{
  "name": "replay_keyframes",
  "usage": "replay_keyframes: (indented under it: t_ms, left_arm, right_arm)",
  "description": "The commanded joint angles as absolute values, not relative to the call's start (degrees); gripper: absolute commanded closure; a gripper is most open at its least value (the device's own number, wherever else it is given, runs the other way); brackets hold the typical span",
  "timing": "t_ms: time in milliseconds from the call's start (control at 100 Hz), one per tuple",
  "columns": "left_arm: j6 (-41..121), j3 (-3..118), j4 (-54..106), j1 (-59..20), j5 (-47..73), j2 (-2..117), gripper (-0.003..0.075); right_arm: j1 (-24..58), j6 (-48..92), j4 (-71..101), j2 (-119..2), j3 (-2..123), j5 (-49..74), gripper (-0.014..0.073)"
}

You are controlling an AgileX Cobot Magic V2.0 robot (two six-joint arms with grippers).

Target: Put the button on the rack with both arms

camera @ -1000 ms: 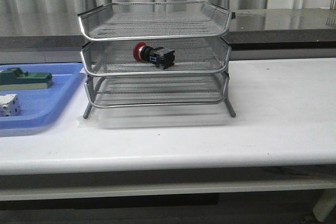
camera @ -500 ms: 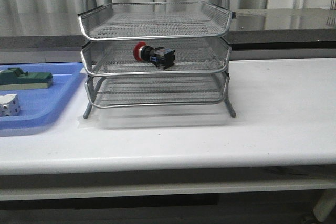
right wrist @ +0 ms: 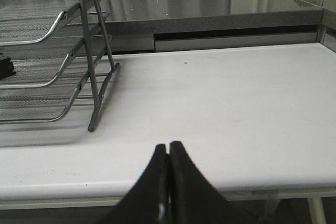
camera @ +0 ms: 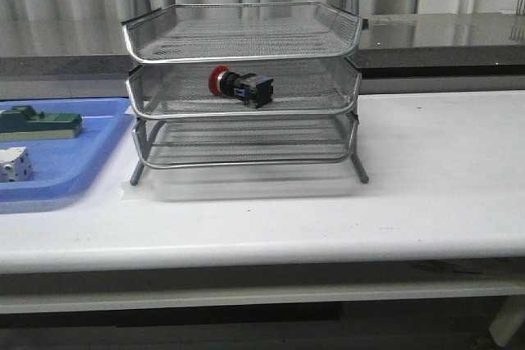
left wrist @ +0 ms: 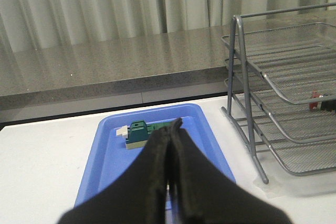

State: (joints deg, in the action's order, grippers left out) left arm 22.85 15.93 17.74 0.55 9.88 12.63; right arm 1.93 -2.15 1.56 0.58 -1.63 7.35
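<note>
The button [camera: 239, 85], red-capped with a black-and-blue body, lies on its side on the middle tier of the silver wire rack [camera: 243, 88]. A sliver of the button [left wrist: 321, 101] shows in the left wrist view, and its black end [right wrist: 6, 66] in the right wrist view. Neither arm appears in the front view. My left gripper [left wrist: 172, 128] is shut and empty, held back in front of the blue tray, well short of the rack [left wrist: 278, 87]. My right gripper [right wrist: 168, 148] is shut and empty too, near the table's front edge, away from the rack [right wrist: 63, 61].
A flat blue tray [camera: 78, 171] sits left of the rack, holding a green-and-white block [camera: 39, 124] and a white cube with dark holes [camera: 15, 164]. A grey counter [camera: 443, 34] runs behind the white table [camera: 443, 170].
</note>
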Motion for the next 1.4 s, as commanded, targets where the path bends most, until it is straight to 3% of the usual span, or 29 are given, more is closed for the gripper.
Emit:
replay_keyframes:
  t_ms: [0,490,800,1390]
  left_arm:
    - [22.21,17.47,18.36,0.61,5.18,13.02,0.0741]
    - [21.84,17.24,16.96,0.61,5.28,13.02,0.0741]
    - [3.5,11.92,0.73,0.61,4.33,12.35,0.0741]
    - [0.0,-1.24,-1.0,0.27,-0.47,-2.12,0.0741]
  right_arm:
    - [1.59,-1.57,1.69,1.77,-0.49,2.39,0.0663]
    - [1.59,-1.57,1.69,1.77,-0.49,2.39,0.0663]
    - [1.59,-1.57,1.69,1.77,-0.49,2.39,0.0663]
    - [1.59,-1.57,1.69,1.77,-0.49,2.39,0.0663]
